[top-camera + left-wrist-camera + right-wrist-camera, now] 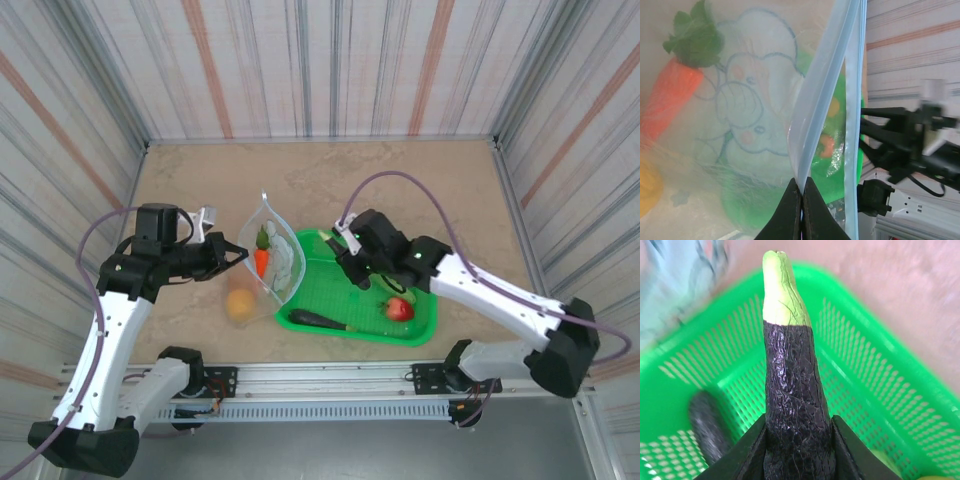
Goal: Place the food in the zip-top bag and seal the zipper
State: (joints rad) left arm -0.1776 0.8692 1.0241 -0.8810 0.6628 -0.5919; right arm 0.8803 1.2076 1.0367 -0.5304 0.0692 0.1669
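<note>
**A:** What is the left gripper [801, 190] doing?

**B:** Its jaws are pressing fully together, pinching the zipper [815, 100] of the bag [755, 100]. The bag is standing on edge on the table [400, 180], just left of the basket [875, 365], and a carrot [670, 100] is lying inside it.

**A:** And the right gripper [799, 432]?

**B:** It is clamping the dark end of an eggplant [792, 380], with its jaws narrowed against both sides and the pale green tip pointing away. It is hovering over the basket, where an apple [398, 308] and another dark vegetable [318, 320] are lying.
</note>
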